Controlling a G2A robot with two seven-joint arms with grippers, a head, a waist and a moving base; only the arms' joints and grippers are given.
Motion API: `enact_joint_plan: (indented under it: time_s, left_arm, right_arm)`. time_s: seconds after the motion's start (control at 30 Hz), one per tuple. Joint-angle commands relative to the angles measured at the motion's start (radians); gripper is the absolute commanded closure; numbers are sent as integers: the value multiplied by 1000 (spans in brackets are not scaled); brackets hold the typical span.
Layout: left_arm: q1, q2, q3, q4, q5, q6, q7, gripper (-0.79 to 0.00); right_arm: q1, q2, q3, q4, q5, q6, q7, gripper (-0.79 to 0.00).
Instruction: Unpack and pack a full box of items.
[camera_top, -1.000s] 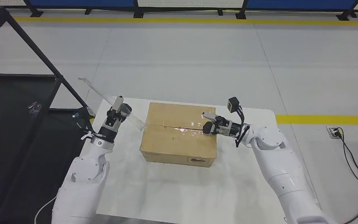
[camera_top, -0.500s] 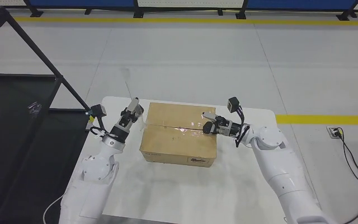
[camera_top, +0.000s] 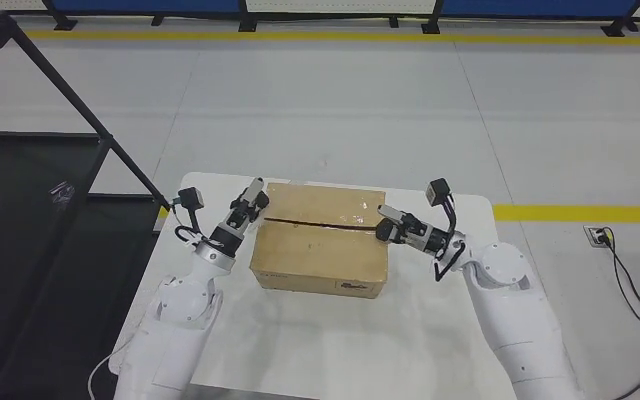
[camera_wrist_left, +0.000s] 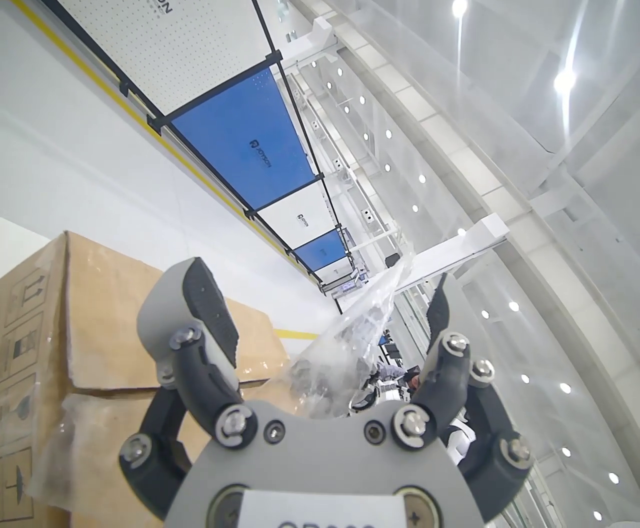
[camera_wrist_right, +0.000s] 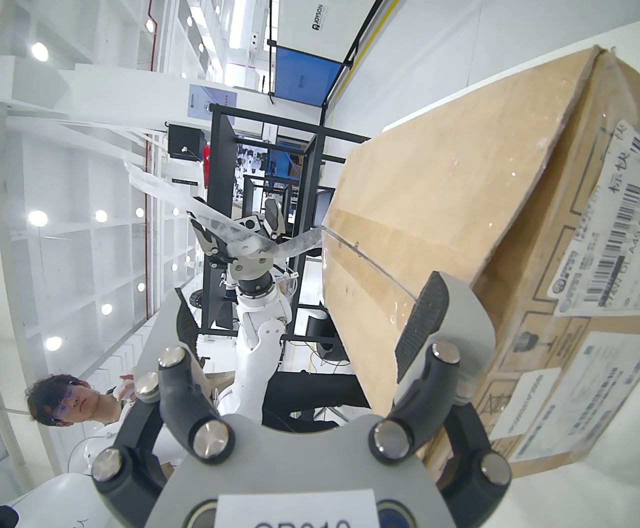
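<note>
We open box (camera_top: 320, 245) | left gripper (camera_top: 257, 190) jaws apart, tape (camera_wrist_left: 360, 320) between | right gripper (camera_top: 383, 222) jaws apart by box | we pinch tape, pull it off, lift 2 flaps (camera_top: 325, 205) gently

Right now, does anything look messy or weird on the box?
Yes. A crumpled strip of clear tape hangs in the open left gripper, at the end of the cardboard box. It looks peeled from the top seam.

Left gripper (camera_top: 257, 192): centre-left of the top view, fingers spread wide.
Right gripper (camera_top: 384, 214): centre-right, fingers apart, forearm angled inward.
</note>
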Motion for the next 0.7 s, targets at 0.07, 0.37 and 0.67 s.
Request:
enact_joint_plan:
  time_s: [0.07,0.37,0.67]
  left_arm:
    - [-10,-6,20,15,3,6,2,-785]
    - [-31,-16,46,40,-1,10,2,-785]
    - [-25,-18,34,29,-2,10,-1,-785]
  right_arm:
    - [-41,10,15,-52,1,8,0,-785]
    - [-52,22,-2,-71,-6,11,21,-785]
    - [-20,32,-62,-105,-14,-134,180,-785]
